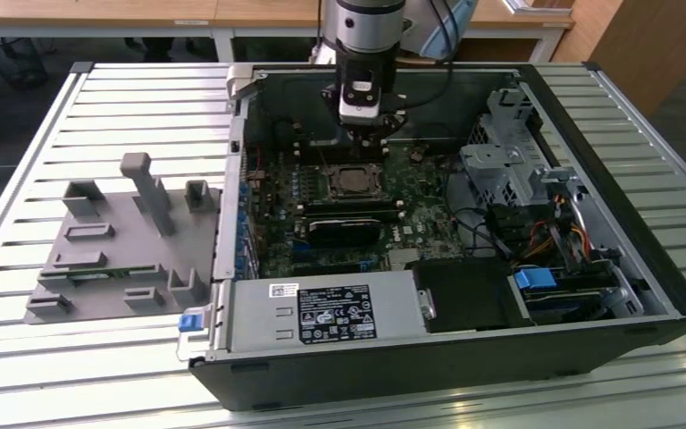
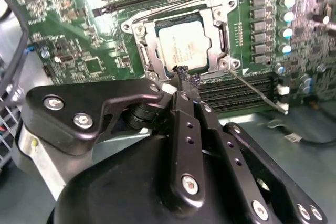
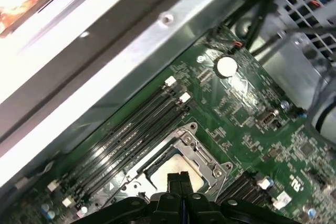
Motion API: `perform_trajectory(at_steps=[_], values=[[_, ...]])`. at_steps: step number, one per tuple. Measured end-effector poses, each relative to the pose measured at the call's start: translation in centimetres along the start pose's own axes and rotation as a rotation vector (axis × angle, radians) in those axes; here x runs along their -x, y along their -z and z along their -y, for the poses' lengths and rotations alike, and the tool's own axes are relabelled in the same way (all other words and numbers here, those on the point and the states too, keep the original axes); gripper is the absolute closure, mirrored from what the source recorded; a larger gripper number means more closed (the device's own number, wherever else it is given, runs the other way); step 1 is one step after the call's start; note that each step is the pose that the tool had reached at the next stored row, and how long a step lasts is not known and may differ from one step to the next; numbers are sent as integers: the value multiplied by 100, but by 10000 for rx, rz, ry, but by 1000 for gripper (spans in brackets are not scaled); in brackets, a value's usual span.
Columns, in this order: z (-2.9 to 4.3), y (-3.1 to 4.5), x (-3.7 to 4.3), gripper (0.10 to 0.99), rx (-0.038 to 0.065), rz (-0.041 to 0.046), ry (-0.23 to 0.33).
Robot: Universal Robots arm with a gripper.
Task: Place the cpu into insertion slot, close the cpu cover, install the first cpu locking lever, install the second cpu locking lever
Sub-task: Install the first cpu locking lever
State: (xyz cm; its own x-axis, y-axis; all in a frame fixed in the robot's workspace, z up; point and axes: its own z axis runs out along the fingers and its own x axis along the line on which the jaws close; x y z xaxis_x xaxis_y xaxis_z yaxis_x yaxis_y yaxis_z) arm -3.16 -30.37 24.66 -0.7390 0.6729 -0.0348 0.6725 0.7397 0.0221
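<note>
The cpu, a pale silvery square, lies in the insertion slot on the green board. The cpu cover, a silvery frame, lies flat over the chip's edges. One thin locking lever sticks out slantwise from the socket corner across the black memory slots. Another lever wire runs along the socket's opposite side. My gripper is shut, its tips just above the socket's edge beside the cover, with nothing seen between the fingers. In the exterior view my gripper hangs just behind the socket. In the first wrist view my gripper overlaps the cpu.
The open computer case sits on a slatted table. Capacitors and memory slots flank the socket. Drive cage and cables fill the exterior view's right. A grey fixture stands outside the case on the exterior view's left.
</note>
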Motion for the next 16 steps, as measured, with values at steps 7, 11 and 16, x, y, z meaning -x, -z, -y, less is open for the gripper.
perform_trajectory(at_steps=[7, 11, 16], values=[[0, -1, 0, 980, 45, -28, 1275], [0, -2, 0, 980, 70, -45, 2000], [0, -3, 0, 980, 102, -64, 2914]])
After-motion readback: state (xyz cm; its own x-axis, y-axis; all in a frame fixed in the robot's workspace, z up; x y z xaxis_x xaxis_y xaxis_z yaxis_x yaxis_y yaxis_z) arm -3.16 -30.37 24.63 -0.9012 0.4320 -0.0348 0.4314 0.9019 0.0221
